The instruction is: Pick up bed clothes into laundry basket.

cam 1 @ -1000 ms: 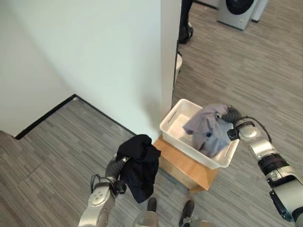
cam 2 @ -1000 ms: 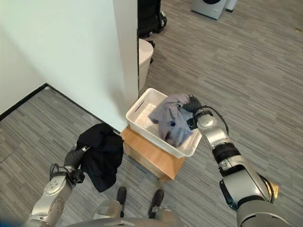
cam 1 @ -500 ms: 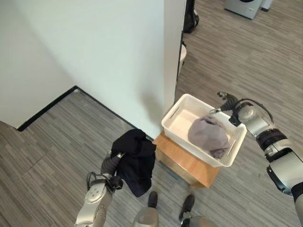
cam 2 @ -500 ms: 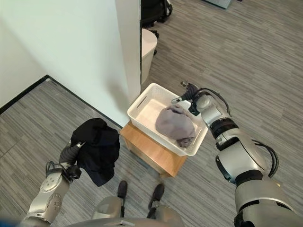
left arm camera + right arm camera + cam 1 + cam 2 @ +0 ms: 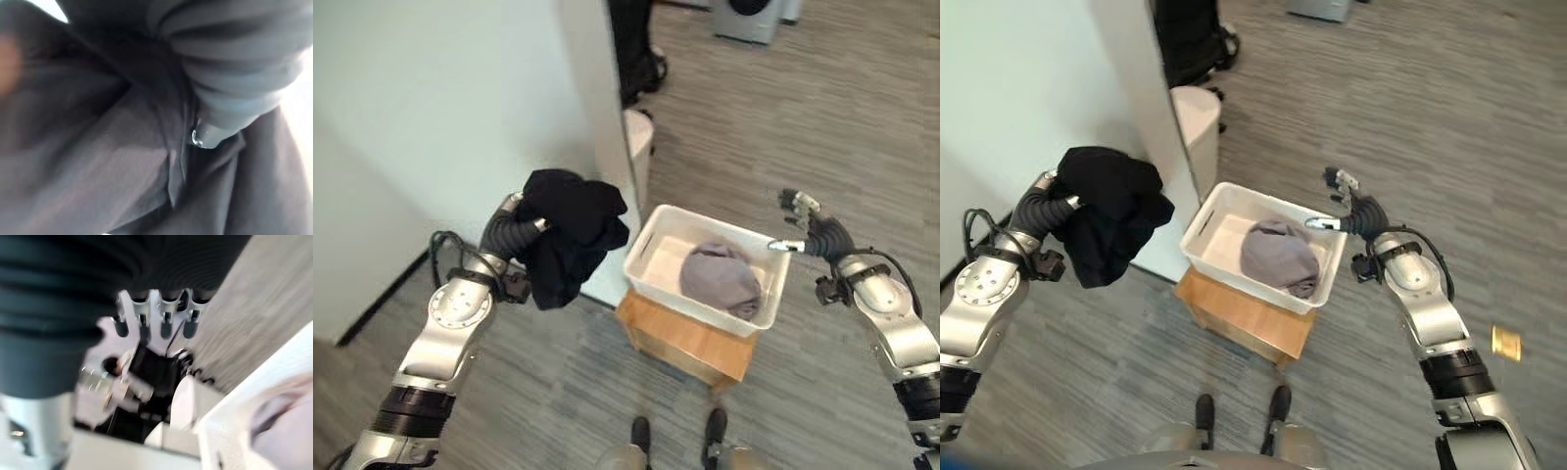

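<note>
A black garment (image 5: 563, 235) hangs bunched from my left hand (image 5: 512, 227), which is raised to the left of the white laundry basket (image 5: 644, 257) and shut on the cloth (image 5: 122, 161). A grey garment (image 5: 720, 279) lies crumpled inside the basket. My right hand (image 5: 800, 210) hovers open just past the basket's right rim (image 5: 1337, 250), its fingers (image 5: 161, 313) straight and holding nothing.
The basket sits on a low wooden box (image 5: 680, 338) on grey plank flooring. A white wall corner (image 5: 592, 117) stands right behind it, with a white round bin (image 5: 639, 132) beside it. A washing machine (image 5: 744, 15) stands far back. A small yellow piece (image 5: 1503, 341) lies on the floor.
The camera has shifted. My left arm has lifted the black garment up and toward the basket. My right hand has drawn back past the right rim; the grey garment stays inside.
</note>
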